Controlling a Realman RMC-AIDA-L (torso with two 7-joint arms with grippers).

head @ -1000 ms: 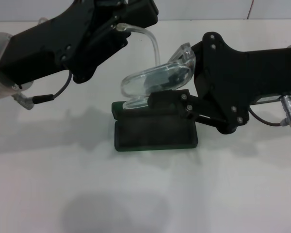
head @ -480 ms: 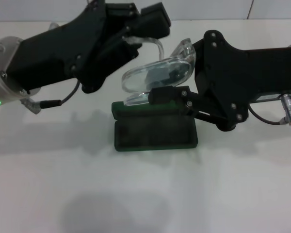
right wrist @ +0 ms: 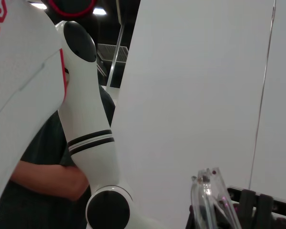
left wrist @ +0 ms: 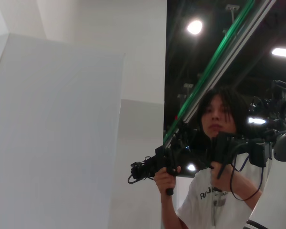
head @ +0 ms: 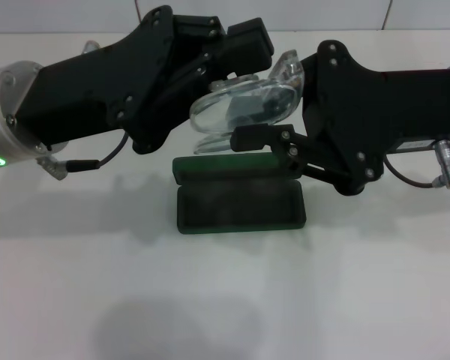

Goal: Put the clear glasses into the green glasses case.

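The clear glasses hang in the air well above the green glasses case, which lies open on the white table with its dark lining up. My right gripper reaches in from the right and is shut on the lower rim of the lens. From the left, my left gripper presses against the top of the glasses and seems shut on one thin clear arm. In the right wrist view the glasses show edge-on beside black fingers. Neither the glasses nor the case shows in the left wrist view.
The white table stretches in front of the case, with a white wall behind it. A cable and silver connector hang off the right arm. The left wrist view shows a person holding a device; the right wrist view shows a white robot arm.
My left gripper has moved right, toward the right gripper, bringing the clear arm in against the lens. The glasses have shifted slightly with the right gripper. The case has not moved.
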